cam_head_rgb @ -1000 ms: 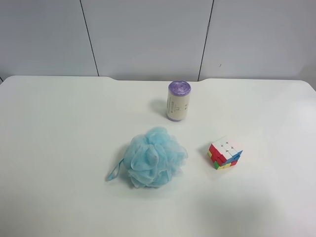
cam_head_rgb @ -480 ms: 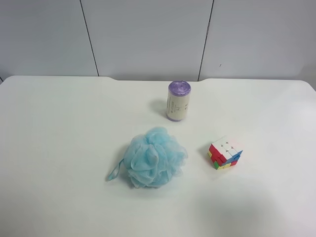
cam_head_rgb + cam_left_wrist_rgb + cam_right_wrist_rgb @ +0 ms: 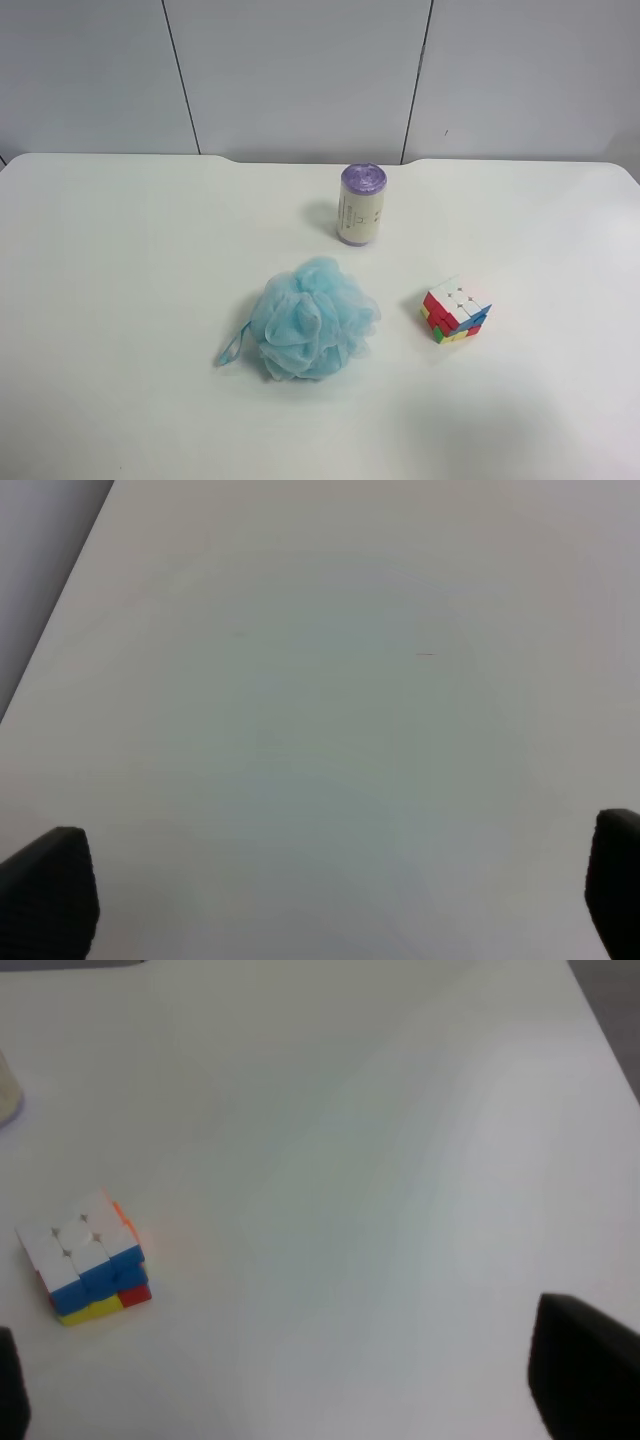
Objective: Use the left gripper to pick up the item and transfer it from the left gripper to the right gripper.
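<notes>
Left gripper (image 3: 330, 900): seen in the left wrist view only; two black fingers (image 3: 45, 890) show at opposite lower corners of that view, set wide apart, with nothing between them.
Beyond the left fingers: bare white table (image 3: 330, 700), with one short dark mark on it and the table's edge running past at one side.
Right gripper (image 3: 290, 1390): seen in the right wrist view only; one black finger (image 3: 585, 1365) is plain at a lower corner, the other a dark sliver at the opposite edge; they stand wide apart and hold nothing.
Item (image 3: 88, 1257): a small puzzle cube resting on the table ahead of the right fingers, nearer the sliver finger than the plain one, touching neither. White squares face up; blue, yellow, red and orange squares show on its sides.
Beyond the item, right wrist view: a pale rounded edge at the frame border, too little shown to identify.
Exterior high view, near part: table (image 3: 110, 250) with neither arm in the frame.
Bath pouf (image 3: 312, 318): fluffy, light blue, with a cord loop trailing from one side; it lies beside the item (image 3: 455, 309), apart from it.
Roll (image 3: 361, 204): purple-topped cylinder standing upright, farther back than the pouf and the item, apart from both.
Background: grey wall panels with dark seams behind the table's far edge.
</notes>
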{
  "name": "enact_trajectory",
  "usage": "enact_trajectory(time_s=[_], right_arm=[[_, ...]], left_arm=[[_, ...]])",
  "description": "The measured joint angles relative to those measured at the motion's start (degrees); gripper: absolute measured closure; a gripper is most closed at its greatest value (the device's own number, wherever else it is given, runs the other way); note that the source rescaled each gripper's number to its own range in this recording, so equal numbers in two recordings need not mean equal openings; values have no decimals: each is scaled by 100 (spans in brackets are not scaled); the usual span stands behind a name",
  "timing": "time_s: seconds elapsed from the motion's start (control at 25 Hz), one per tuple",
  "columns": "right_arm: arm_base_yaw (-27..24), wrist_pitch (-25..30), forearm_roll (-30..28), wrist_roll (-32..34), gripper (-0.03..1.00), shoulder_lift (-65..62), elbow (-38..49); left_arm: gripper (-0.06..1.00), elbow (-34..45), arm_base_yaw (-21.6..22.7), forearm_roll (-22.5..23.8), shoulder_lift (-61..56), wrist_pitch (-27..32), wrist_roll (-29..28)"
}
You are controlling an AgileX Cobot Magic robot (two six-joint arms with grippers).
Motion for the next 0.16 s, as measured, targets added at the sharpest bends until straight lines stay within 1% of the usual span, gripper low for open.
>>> enact_trajectory(time_s=[0.16], right_arm=[[0, 0, 0, 0, -3, 0, 0]], left_arm=[[-5, 0, 0, 0, 0, 0, 0]])
